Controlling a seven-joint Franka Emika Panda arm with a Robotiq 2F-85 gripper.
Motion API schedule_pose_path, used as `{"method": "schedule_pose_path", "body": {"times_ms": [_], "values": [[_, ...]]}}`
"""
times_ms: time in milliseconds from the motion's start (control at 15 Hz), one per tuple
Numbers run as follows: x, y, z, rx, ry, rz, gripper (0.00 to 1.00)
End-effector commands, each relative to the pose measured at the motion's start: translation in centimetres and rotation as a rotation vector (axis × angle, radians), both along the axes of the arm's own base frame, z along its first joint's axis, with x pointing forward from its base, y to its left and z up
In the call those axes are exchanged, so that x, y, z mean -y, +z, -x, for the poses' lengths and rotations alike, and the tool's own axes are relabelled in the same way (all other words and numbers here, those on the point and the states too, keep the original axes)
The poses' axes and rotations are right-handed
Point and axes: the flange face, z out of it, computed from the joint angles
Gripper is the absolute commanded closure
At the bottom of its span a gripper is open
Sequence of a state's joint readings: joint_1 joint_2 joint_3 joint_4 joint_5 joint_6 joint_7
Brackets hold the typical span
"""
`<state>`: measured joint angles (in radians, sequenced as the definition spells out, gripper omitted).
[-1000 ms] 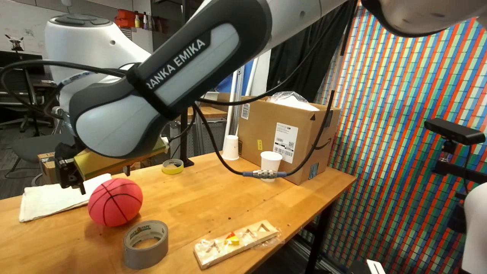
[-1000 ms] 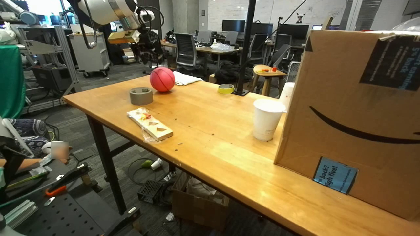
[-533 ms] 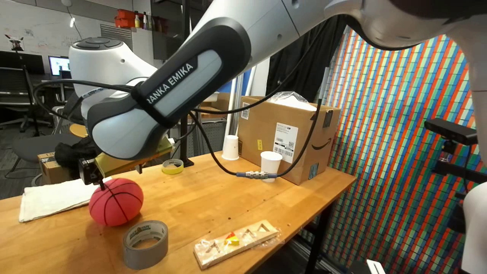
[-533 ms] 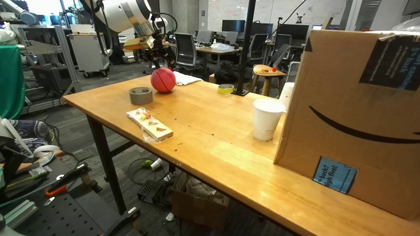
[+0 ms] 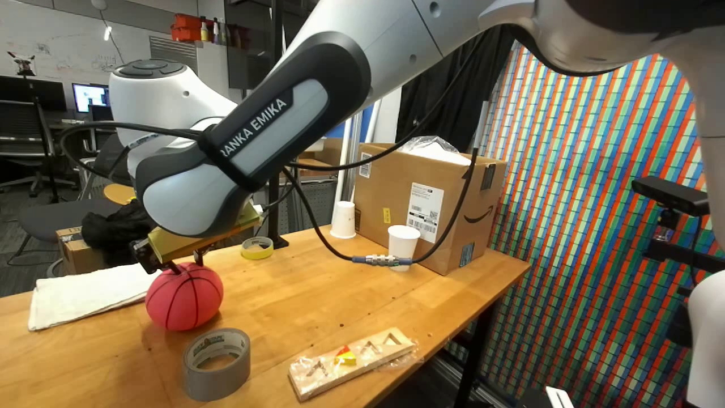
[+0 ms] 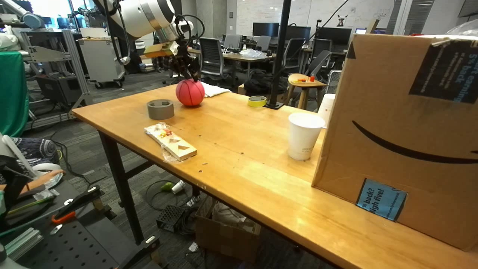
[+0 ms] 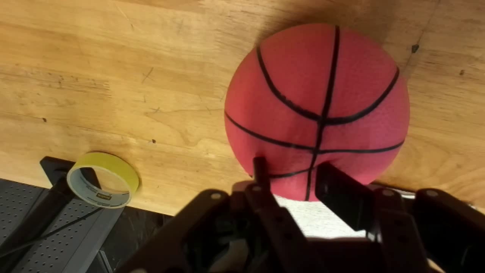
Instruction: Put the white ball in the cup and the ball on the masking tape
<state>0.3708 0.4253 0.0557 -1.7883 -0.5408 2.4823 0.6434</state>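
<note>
The red-pink ball with dark seams rests near the table's far left. Pressed into its upper part from two sides, the fingers of my gripper pinch it, with a seam and a gap between the tips. In an exterior view both fingertips meet the ball's top. Just in front stands the grey masking tape, lying flat with its hole upward. The white cup stands upright against the cardboard box in both exterior views. The white ball is hidden or out of view; the inside of the cup does not show.
Beside the box stands another white tapered object. A folded white cloth lies behind the ball. A yellow tape roll sits by a black pole. A wrapped wooden board lies near the table's edge.
My gripper has come down onto the ball and its fingers have drawn closer together. The ball has shifted slightly and turned, towards the right in both exterior views.
</note>
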Motion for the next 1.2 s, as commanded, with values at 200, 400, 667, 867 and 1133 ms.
{"method": "schedule_pose_path", "body": {"times_ms": [200, 400, 667, 867, 1133], "values": [[1.1, 1.1, -0.1, 0.009, -0.019, 0.017, 0.99], [1.6, 1.7, 0.0, 0.017, -0.028, 0.017, 0.95], [1.9, 2.6, 0.5, 0.03, -0.033, 0.018, 0.95], [2.1, 3.8, 1.3, 0.045, -0.036, 0.016, 0.95], [2.5, 6.1, 3.3, 0.07, -0.047, -0.001, 0.98]]}}
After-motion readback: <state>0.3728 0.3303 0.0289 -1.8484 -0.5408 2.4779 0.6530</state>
